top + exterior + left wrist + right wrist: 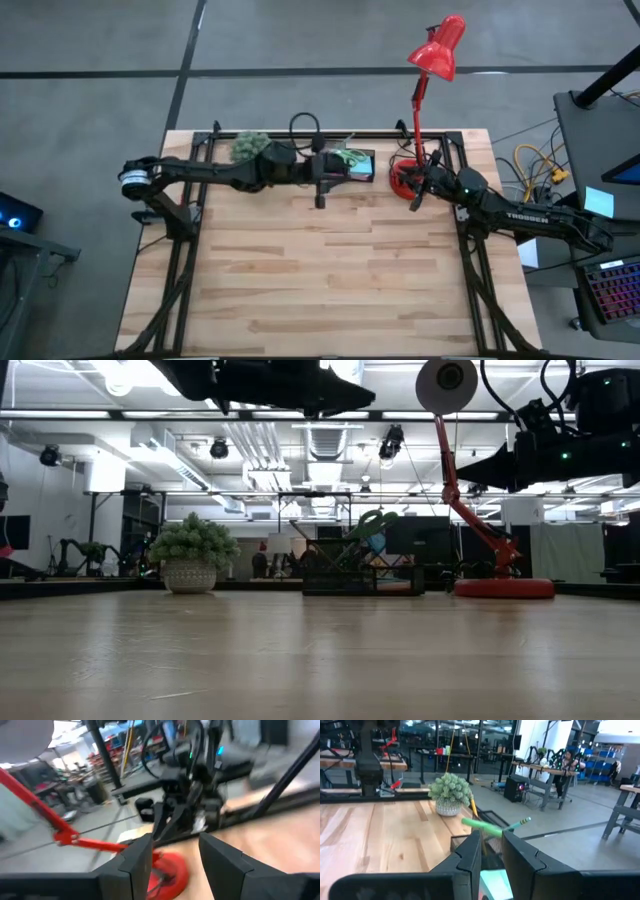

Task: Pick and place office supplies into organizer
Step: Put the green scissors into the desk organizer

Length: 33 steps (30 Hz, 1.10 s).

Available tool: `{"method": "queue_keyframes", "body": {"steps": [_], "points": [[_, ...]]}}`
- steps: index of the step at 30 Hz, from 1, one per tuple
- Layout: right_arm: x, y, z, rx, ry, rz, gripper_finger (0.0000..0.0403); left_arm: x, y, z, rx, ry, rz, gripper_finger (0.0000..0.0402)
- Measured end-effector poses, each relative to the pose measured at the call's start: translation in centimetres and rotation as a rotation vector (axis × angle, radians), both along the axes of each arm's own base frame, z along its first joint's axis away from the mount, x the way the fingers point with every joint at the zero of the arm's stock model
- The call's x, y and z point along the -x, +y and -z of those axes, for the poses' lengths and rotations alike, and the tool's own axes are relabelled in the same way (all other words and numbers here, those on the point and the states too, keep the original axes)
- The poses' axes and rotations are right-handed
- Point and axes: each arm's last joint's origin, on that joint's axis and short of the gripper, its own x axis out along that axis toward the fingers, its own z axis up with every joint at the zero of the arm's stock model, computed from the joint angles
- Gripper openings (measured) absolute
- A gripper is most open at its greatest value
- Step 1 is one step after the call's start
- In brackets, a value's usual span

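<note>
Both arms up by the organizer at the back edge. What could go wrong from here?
1. The organizer sits tight between the potted plant and the red lamp; the right gripper, jaws nearly closed, is right at the lamp base and could knock it.
2. The left gripper, open and empty, hovers beside the organizer, whose scissors and pencil stick up; a sweep could snag them.
3. The arms face each other closely, so collision seems possible.

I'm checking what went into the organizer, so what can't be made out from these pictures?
- Organizer contents: in the high view the left gripper covers part of it and the items are too small to tell apart.
- Low view: the organizer stands far back; only green scissors handles stand out.
- Right wrist view: the right gripper's own fingers hide part of the organizer.
- Left wrist view: blurred.
</note>
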Motion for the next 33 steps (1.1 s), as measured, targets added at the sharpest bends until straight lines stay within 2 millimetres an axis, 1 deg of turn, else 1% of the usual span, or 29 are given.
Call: {"method": "queue_keyframes", "body": {"steps": [4,8,11,17,20,24,26,29,32,33], "points": [[0.0,0.0,0.3,-0.014,0.029,0.000,0.0068,-0.3,-1.0,0.7,-0.102,0.078,-0.084,0.0148],[0.0,0.0,0.3,-0.014,0.032,0.000,0.0068,-0.4,-1.3,1.3,-0.170,0.128,-0.150,0.0148],[0.0,0.0,0.3,-0.008,0.033,0.000,0.0068,-0.6,-1.3,2.3,-0.255,0.214,-0.141,0.0148],[0.0,0.0,0.3,-0.008,0.034,0.000,0.0068,-1.5,-1.3,4.2,-0.401,0.281,-0.113,0.0148],[0.0,0.0,0.4,-0.009,0.036,0.000,0.0068,-2.1,-1.3,5.6,-0.474,0.340,-0.134,0.0148],[0.0,0.0,0.3,-0.008,0.034,0.001,0.0068,-2.9,-1.1,7.0,-0.560,0.400,-0.164,0.0148],[0.0,0.0,0.3,-0.007,0.032,0.003,0.0068,-3.2,-1.0,7.4,-0.571,0.414,-0.166,0.0148],[0.0,-0.1,0.2,0.007,0.026,0.022,0.0068,-3.7,-0.7,7.5,-0.582,0.435,-0.245,0.0148],[0.0,-0.1,0.0,0.038,0.022,0.035,0.0068,-4.1,-0.4,8.1,-0.588,0.438,-0.342,0.0148],[0.0,-0.1,0.0,0.042,0.020,0.035,0.0068,-4.3,-0.4,8.3,-0.589,0.435,-0.348,0.0148]]}}
